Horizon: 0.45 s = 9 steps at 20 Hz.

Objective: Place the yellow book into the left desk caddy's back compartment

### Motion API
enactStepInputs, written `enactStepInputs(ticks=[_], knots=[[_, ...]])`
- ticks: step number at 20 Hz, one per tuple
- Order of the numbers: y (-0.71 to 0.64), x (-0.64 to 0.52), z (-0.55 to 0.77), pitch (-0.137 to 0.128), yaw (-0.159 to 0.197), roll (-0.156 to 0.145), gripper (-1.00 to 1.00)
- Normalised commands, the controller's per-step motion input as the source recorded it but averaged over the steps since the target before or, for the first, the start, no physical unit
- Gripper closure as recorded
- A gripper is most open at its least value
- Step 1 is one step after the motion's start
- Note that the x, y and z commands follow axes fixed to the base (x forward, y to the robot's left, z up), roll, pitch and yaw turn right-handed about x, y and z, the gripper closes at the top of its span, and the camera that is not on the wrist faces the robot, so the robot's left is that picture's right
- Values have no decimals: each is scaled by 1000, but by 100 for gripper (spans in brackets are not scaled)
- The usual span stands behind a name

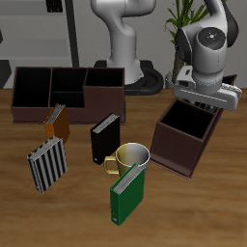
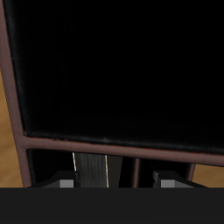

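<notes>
Yellow book (image 2: 91, 171) stands on edge inside the back compartment (image 2: 122, 166) of the left desk caddy (image 1: 179, 150). It shows in the wrist view as a narrow grey slab with a pale line down it, just past the wall that closes off the caddy's large square bin (image 2: 114, 70). The hand (image 2: 114, 181) hangs directly above that end of the caddy, pointing straight down, with the white arm (image 1: 205, 43) bent over it from behind. Its two fingertips (image 2: 61, 183) stand wide apart. The book sits close to one of them and leaves a clear gap to the other, so the hand is not clamped on it.

The big bin is a black hollow and its floor cannot be made out. From the exterior view the hand covers the caddy's back end, hiding the compartment and the book.

On the counter (image 1: 217, 212), well apart from the caddy, stand a black book (image 1: 104, 138), a yellow mug (image 1: 131, 157), a green book (image 1: 125, 194), a striped book (image 1: 46, 164), a small orange book (image 1: 56, 121) and a wide three-compartment caddy (image 1: 68, 92). Bare counter lies between the caddy and the front edge.
</notes>
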Motion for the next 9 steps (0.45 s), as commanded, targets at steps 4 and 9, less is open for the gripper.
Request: enactStepInputs(ticks=[4,9], knots=[[54,-95,71,-12,-7,19,-100],[87,-281,250,-56,28,42,-100]])
